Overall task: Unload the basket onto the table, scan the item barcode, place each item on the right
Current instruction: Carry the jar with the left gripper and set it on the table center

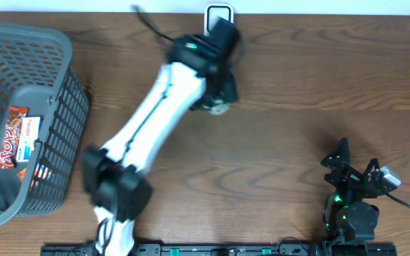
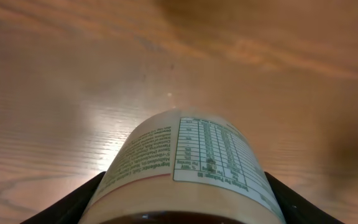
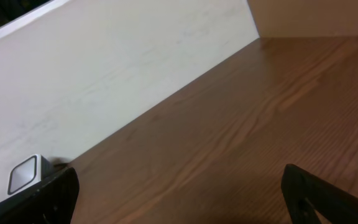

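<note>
Basket [image 1: 62, 85] sits at your far left with a snack packet [image 1: 16, 135] inside. Toward the middle, your left gripper [image 1: 219, 96] is clamped on the bottle [image 2: 191, 155], nutrition label facing the wrist camera, above the table [image 1: 297, 85] just beside the scanner [image 1: 218, 13] at the far edge. At lower right, your right gripper [image 1: 344, 160] rests with jaws spread wide, holding nothing

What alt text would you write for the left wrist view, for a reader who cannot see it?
A round container with a pale label, printed with a nutrition table, fills the lower middle, gripped between two dark fingers. Behind it lies a blurred wooden table with a bright reflection.
</note>
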